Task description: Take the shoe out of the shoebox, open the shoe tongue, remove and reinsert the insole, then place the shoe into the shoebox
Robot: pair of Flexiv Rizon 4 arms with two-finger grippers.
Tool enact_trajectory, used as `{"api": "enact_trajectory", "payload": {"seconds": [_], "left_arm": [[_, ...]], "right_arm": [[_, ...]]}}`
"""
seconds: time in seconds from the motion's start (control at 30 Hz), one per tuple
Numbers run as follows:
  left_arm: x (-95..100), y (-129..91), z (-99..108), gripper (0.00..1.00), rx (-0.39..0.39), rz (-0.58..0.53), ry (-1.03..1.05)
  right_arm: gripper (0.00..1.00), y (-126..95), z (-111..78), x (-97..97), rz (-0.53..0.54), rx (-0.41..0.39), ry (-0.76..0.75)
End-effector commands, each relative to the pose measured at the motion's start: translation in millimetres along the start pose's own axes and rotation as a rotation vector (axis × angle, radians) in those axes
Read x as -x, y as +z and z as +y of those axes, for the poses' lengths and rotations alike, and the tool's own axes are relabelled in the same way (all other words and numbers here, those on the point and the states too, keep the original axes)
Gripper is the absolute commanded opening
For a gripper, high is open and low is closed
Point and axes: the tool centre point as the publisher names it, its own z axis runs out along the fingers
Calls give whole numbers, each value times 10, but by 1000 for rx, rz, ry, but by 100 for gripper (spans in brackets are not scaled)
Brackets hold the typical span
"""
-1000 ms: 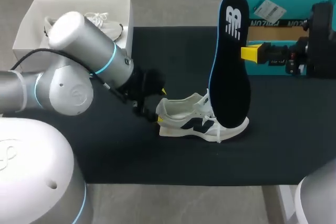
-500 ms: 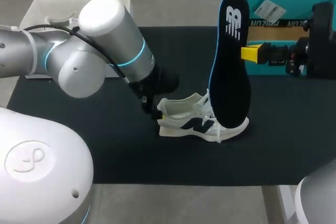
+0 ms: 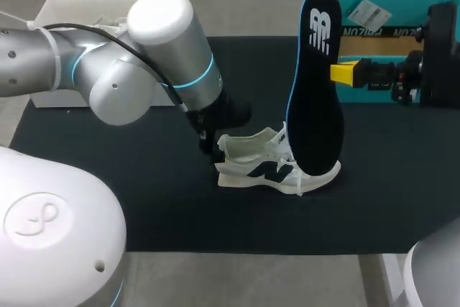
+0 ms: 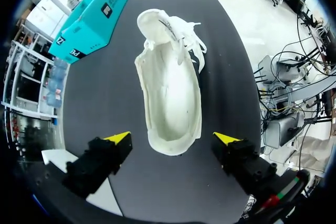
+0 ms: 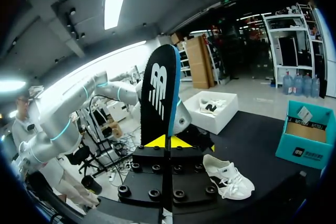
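Shoe (image 3: pixel 269 163) is lying sole-down on the tabletop (image 3: pixel 144 206). Left end effector (image 4: pixel 172 138) is hovering spread about its heel; right end effector (image 5: pixel 168 141) is pinching the upright insole (image 3: pixel 316 84).

Head view: even, fairly bright light from above. Soft highlights sit on top of the left arm (image 3: pixel 162 48) housing, no hard glare. The black bench (image 3: pixel 395 199) soaks up light, so shadows on it are barely readable. The white shoe (image 3: pixel 259 167) stands out strongly; the dark insole (image 3: pixel 316 106) nearly merges with the bench lower down.
Left wrist view: shoe interior evenly lit, left tool (image 4: pixel 173 138) tips bright yellow, finger bodies dark.
Right wrist view: dimmer and contrasty, one strong glare streak overhead. The right tool (image 5: pixel 168 141) block is near black.
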Motion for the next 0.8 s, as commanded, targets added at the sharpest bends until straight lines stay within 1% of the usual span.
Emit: {"api": "enact_trajectory", "payload": {"seconds": [0.03, 0.1, 0.17, 0.3, 0.4, 0.43, 0.57, 0.8], "left_arm": [[-6, 5, 1, 100, 1, -2, 0], [58, -16, 70, 100, 6, 0, 3], [128, -31, 119, 100, 22, 31, 0], [207, -65, 179, 100, 69, 43, 36], [255, -38, 204, 100, 75, 57, 67], [265, -27, 205, 100, 61, 67, 85], [275, 2, 183, 100, 57, 75, 118], [212, 28, 92, 100, 57, 71, 143]], "right_arm": [[0, -35, -76, -103, -167, 13, 1], [0, -35, -76, -103, -167, 13, 1], [0, -35, -76, -103, -167, 13, 1], [0, -35, -76, -103, -167, 13, 1], [0, -35, -76, -103, -167, 13, 1], [0, -35, -76, -103, -167, 13, 1], [0, -35, -76, -103, -167, 13, 1], [0, -35, -76, -103, -167, 13, 1]]}}
